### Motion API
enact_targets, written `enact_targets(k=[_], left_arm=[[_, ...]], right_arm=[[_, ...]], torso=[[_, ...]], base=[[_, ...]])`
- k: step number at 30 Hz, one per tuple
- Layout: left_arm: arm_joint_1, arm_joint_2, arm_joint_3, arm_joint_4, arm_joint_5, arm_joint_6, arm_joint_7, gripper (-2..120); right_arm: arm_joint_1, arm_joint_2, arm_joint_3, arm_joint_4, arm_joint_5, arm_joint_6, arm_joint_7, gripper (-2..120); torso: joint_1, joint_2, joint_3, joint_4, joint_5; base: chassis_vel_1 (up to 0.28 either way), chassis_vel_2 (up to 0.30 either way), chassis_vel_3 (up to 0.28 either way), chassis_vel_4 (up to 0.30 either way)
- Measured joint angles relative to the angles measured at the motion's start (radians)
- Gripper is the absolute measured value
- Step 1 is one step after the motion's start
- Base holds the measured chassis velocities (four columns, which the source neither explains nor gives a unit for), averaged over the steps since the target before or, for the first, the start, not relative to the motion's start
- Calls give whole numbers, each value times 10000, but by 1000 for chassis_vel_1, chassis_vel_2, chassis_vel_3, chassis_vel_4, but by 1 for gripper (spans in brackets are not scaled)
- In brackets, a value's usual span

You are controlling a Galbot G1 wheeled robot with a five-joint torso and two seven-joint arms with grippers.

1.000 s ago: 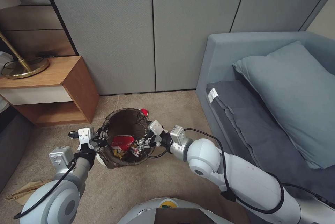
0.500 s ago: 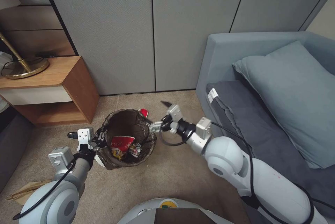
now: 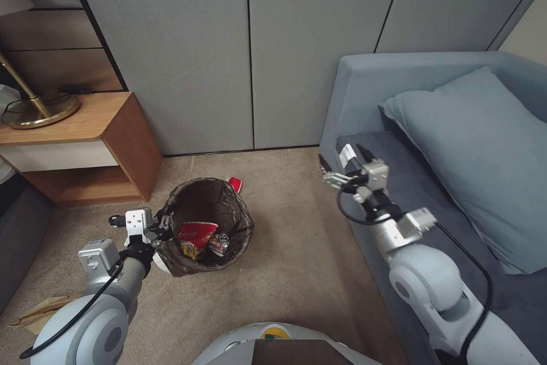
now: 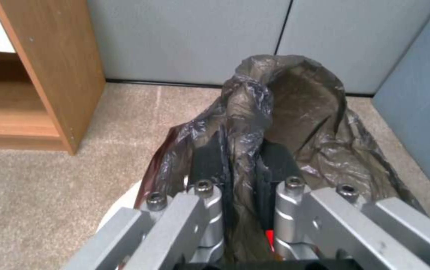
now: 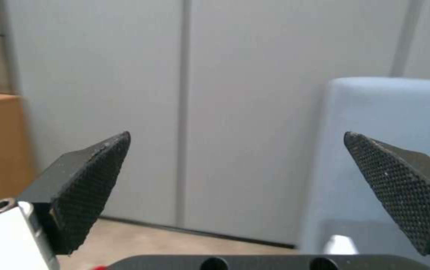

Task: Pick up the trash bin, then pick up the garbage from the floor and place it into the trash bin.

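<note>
Since a second ago, the right gripper (image 3: 340,167) has been drawn away from the mouth of the trash bin (image 3: 206,225) and swung across to the front edge of the sofa (image 3: 370,77); the bin and the left arm have not shifted. In the right wrist view its two black textured fingers (image 5: 87,180) are spread wide apart with nothing between them. The left gripper (image 4: 242,170) is clamped on the bin's rim, one finger inside and one outside the brown bag (image 4: 295,97) folded over it, at the left side of the bin.

Inside the bin, a crushed red-and-white cup (image 3: 198,233) and crumpled wrappers are seen. A red scrap (image 3: 235,184) lies on the floor (image 3: 285,274) just behind the bin, and a flat brown paper bag (image 3: 40,311) lies on the carpet at the robot's left, well apart from the bin.

For the step in hand, the bin is best kept steady and upright while the empty right gripper is brought low over the next piece, so that only the litter is pinched and not the carpet.

The floor is tan short-pile carpet. Grey wall panels (image 3: 250,40) stand behind, a wooden side table (image 3: 85,143) is at the left, and a blue pillow (image 3: 484,160) rests on the sofa.
</note>
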Motion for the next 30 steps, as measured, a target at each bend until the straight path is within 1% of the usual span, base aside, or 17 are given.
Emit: enact_targets(k=[1, 2, 3, 4, 5, 6, 9, 30], left_arm=[[8, 1, 5, 0, 0, 20, -17, 8], [8, 1, 5, 0, 0, 20, -17, 8], [21, -2, 11, 0, 6, 33, -31, 8], [35, 0, 12, 0, 23, 41, -39, 8], [35, 0, 12, 0, 23, 41, -39, 8], [58, 12, 8, 0, 66, 53, -46, 8], [68, 56, -7, 0, 67, 159, -43, 8], [41, 33, -45, 0, 67, 260, 16, 8]], right_arm=[[-262, 357, 221, 33, -337, 118, -59, 100], [-262, 357, 221, 33, -337, 118, -59, 100], [-558, 817, 473, 125, -617, 187, -234, 100], [-769, 1137, 609, 223, -746, 193, -348, 100], [-769, 1137, 609, 223, -746, 193, -348, 100], [-1105, 1706, 747, 446, -891, 182, -438, 100], [-1317, 2126, 747, 550, -1156, 158, -446, 100], [-1140, 2142, 871, 297, -1115, 71, -275, 100]], torso=[[0, 0, 0, -1, 0], [0, 0, 0, -1, 0], [0, 0, 0, 2, -1], [0, 0, 0, -1, 0], [0, 0, 0, -1, 0], [0, 0, 0, -1, -3], [0, 0, 0, 0, -3], [1, 0, 1, 1, -2]], base=[[0, 0, 0, 0], [0, 0, 0, 0], [0, 0, 0, 0], [0, 0, 0, 0], [0, 0, 0, 0], [0, 0, 0, 0], [0, 0, 0, 0], [7, 8, 6, 7]])
